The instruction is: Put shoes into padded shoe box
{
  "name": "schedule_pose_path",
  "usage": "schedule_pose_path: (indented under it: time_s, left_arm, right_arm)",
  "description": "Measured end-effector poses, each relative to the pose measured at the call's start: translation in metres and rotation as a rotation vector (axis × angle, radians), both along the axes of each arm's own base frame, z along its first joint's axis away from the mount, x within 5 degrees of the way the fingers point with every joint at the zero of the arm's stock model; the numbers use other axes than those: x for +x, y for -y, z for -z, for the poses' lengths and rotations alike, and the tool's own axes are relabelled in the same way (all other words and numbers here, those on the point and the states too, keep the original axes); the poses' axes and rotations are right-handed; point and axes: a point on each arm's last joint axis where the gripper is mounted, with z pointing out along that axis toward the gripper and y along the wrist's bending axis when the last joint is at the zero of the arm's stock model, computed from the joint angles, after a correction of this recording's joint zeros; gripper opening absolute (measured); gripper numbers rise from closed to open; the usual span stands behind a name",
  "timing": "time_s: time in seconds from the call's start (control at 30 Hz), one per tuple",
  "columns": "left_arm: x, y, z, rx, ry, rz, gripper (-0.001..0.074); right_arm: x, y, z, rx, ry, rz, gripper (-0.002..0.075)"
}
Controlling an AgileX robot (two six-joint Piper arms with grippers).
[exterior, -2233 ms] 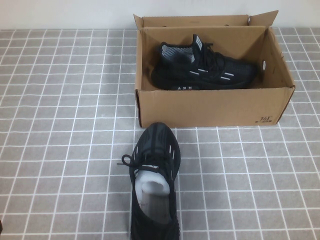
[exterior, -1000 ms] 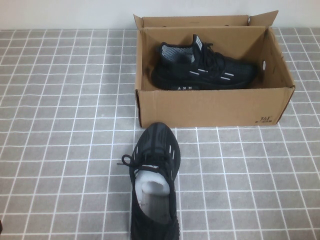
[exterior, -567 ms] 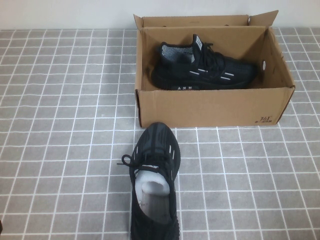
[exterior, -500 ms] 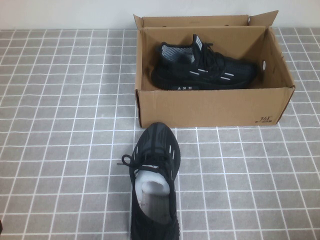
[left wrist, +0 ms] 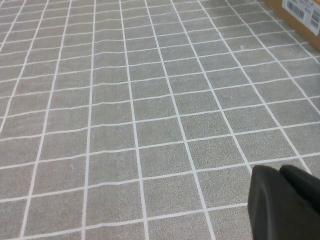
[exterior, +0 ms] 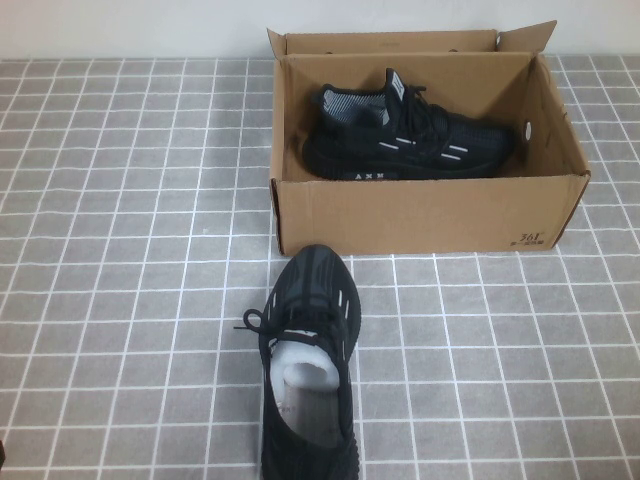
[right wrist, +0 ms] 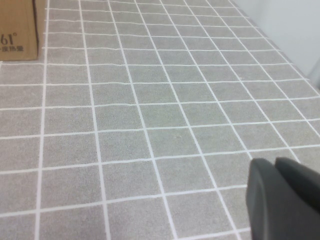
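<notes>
You have one shoe (exterior: pixel 405 135) already lying on its side in the box (exterior: pixel 420 215), toe to the right, against the far wall; the other shoe (exterior: pixel 307 360) sits on the tiled table (exterior: pixel 120 300) just near of the box's near-left corner, toe pointing at the box, white paper stuffing showing in its mouth. The likely trouble from here is the fit: the free strip in the box is the near one, so if you carry the second shoe in toe-first as it lies now, it may catch the near wall or land on top of the first; you will probably need to turn it lengthwise. The soft knit upper could also fold in a pinch and let the shoe sag or slip. Your left gripper (left wrist: pixel 287 202) hangs over bare tiles at the left, fingers pressed together, holding nothing. Your right gripper (right wrist: pixel 285 197) hangs over bare tiles right of the box, closed and empty too.
</notes>
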Motion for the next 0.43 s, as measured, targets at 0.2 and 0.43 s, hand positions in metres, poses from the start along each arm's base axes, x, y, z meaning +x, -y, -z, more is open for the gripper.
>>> schedule_pose_path:
  time_s: [0.2,0.43]
  left_arm:
    - [0.0,0.0,0.0,0.0,0.0,0.0,-0.0003]
    - [0.001,-0.0018,-0.0025,0.061,0.037,-0.002,-0.0003]
  right_arm:
    - [0.0,0.0,0.0,0.0,0.0,0.0,-0.0008]
    - [0.0,0.0,0.0,0.0,0.0,0.0,-0.0008]
